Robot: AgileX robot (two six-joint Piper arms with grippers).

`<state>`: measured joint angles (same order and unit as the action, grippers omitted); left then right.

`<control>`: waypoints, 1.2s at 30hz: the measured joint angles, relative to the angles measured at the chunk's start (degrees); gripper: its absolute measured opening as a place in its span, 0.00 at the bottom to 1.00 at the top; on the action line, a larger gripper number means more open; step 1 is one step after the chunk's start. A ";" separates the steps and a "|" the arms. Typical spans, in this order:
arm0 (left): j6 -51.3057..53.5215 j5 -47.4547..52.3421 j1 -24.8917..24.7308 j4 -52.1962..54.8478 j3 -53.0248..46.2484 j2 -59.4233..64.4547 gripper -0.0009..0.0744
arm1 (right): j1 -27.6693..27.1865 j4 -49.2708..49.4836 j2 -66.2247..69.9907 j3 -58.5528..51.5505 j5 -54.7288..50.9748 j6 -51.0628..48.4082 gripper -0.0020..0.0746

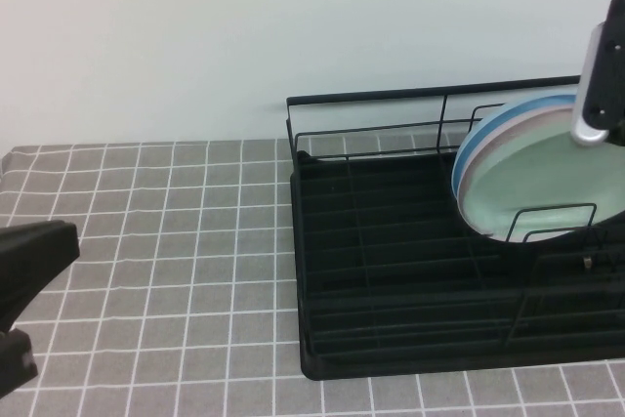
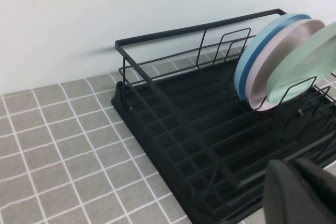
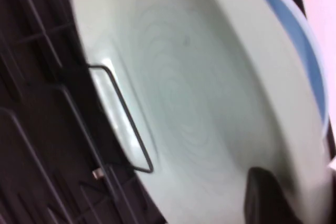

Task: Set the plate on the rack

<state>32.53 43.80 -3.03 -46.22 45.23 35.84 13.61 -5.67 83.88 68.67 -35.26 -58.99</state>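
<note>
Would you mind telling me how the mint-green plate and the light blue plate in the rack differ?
The mint-green plate stands frontmost of the stack, its whole face showing; the light blue plate stands rearmost, only its rim edge showing. The right gripper is at the green plate's upper rim, while nothing touches the blue one. Both are round and stand on edge in the black rack. The left gripper, shut, is parked far left.

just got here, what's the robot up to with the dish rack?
The mint-green plate stands on edge in the black rack, at its right end, in front of a pink plate and a light blue plate. The right gripper is at the green plate's upper rim; it is opening. The left gripper is shut and parked over the tiled table, away from the rack.
</note>
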 joint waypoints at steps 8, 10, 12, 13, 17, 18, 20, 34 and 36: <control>0.00 0.84 0.00 -0.10 0.00 0.00 0.01 | -0.28 1.83 0.00 0.00 3.45 2.49 0.47; 0.00 1.17 0.00 -0.10 0.00 0.00 0.01 | -0.28 1.83 0.00 0.00 3.45 3.14 0.49; 0.00 1.46 0.00 -0.10 0.00 0.00 0.01 | -0.28 1.83 0.00 0.00 3.06 4.41 0.48; 0.00 1.61 0.00 -0.10 0.00 0.00 0.01 | -0.28 1.83 -0.24 0.00 2.92 5.65 0.47; 0.30 2.49 0.00 0.29 0.00 0.00 0.01 | -0.28 2.37 -2.67 -0.10 2.69 9.52 0.27; 0.41 2.66 0.00 0.29 0.00 -0.09 0.01 | -0.28 3.02 -3.60 -0.10 2.52 10.32 0.18; 0.41 2.66 0.00 0.29 0.00 -0.09 0.01 | -0.28 5.67 -4.94 -0.10 0.63 10.17 0.09; 0.57 2.54 0.00 1.71 0.00 -0.09 0.01 | -0.28 15.13 2.09 -0.21 -12.09 -0.18 0.03; 0.73 2.54 0.00 1.87 0.00 -0.09 0.01 | -0.32 13.91 4.90 -0.38 -7.93 0.33 0.02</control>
<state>33.26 46.34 -3.03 -44.35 45.23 35.75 13.29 8.23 88.78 68.30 -43.20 -58.66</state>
